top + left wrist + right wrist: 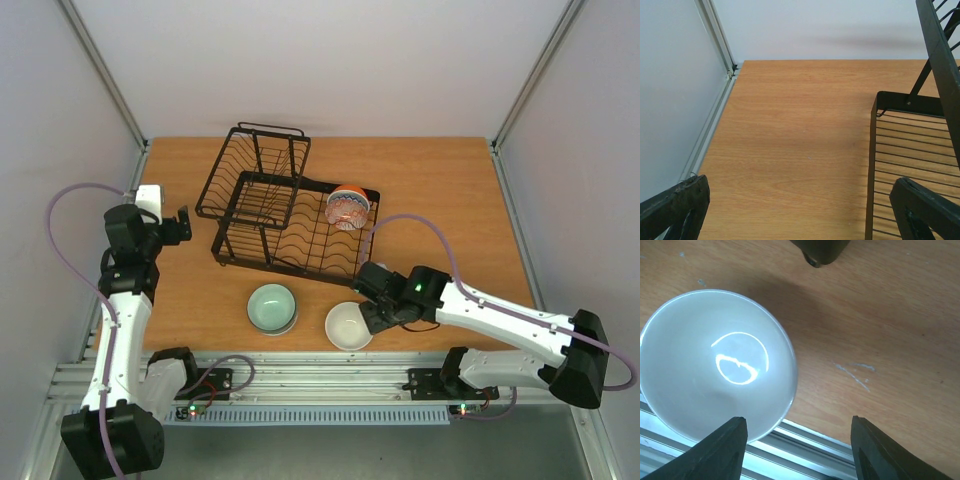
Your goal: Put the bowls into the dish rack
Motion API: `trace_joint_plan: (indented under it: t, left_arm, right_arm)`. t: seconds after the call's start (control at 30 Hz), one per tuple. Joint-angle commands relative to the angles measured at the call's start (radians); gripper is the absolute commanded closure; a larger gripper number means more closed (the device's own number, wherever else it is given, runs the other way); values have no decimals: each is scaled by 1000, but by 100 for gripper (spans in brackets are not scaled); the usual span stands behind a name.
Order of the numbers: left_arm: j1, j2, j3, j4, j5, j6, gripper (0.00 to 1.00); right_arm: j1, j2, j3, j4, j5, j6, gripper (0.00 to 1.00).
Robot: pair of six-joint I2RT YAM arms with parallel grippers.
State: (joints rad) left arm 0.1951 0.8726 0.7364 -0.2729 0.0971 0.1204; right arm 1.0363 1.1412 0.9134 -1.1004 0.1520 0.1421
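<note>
The black wire dish rack (285,215) stands at the table's middle back, and its far left corner shows in the left wrist view (910,150). An orange-rimmed patterned bowl (347,208) stands on edge in the rack's right side. A pale green bowl (272,307) and a white bowl (348,326) sit on the table near the front edge. My right gripper (370,318) is open, just above the white bowl's right rim (715,365), with one finger over the bowl and the other over bare table. My left gripper (183,226) is open and empty, left of the rack.
An aluminium rail (300,372) runs along the table's front edge, right beside the white bowl, and shows in the right wrist view (805,440). White walls with metal frame posts (715,30) close the left, back and right sides.
</note>
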Motion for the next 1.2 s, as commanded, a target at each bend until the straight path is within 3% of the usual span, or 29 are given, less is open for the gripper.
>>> trace_joint_plan:
  t: [0.0, 0.3, 0.67, 0.97, 1.17]
  left_arm:
    - [7, 1, 7, 29, 6, -1, 1]
    - [8, 3, 0, 37, 8, 0, 1]
    - [8, -1, -1, 39, 3, 1, 1]
    - [9, -2, 2, 34, 4, 1, 1]
    - [9, -3, 3, 34, 4, -1, 1]
  right_arm:
    - [8, 12, -40, 80, -57, 25, 42]
    - [8, 105, -104, 200, -92, 18, 45]
    - [8, 159, -142, 237, -89, 22, 65]
    - [8, 175, -155, 236, -74, 21, 98]
    - [9, 101, -48, 103, 28, -21, 99]
